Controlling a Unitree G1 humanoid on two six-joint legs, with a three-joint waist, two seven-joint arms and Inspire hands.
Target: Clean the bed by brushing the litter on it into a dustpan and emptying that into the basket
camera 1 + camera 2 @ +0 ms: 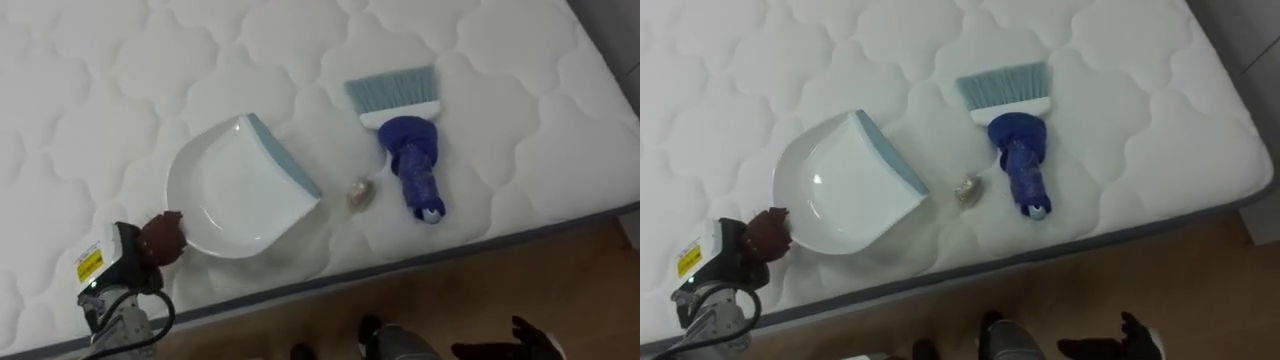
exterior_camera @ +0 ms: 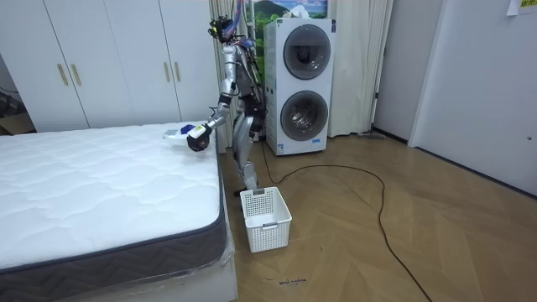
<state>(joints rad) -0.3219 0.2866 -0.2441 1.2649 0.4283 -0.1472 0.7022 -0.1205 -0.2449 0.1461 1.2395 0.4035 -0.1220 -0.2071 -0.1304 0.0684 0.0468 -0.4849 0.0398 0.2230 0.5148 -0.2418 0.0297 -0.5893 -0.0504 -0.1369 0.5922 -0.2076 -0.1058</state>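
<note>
A white dustpan [image 1: 235, 190] with a grey-blue lip lies on the quilted white mattress [image 1: 90, 90], its mouth turned toward the right. My left hand [image 1: 162, 238] is curled round the pan's handle at its near-left rim; the handle's red-brown grip shows between the fingers and the rim. To the right of the pan lies a hand brush [image 1: 412, 160] with a dark blue handle and pale blue bristles [image 1: 395, 90] pointing away from me. Between pan and brush sits a small crumpled scrap [image 1: 360, 192]. My right hand [image 1: 515, 342] hangs low over the floor, off the bed, with its fingers loose.
The mattress's grey near edge [image 1: 470, 245] runs along the wooden floor [image 1: 560, 280]. In the room view I stand at the bed's far corner; a white slatted basket [image 2: 265, 218] sits on the floor by the bed, stacked washing machines [image 2: 300, 84] stand behind me, and wardrobes [image 2: 109, 59] line the wall.
</note>
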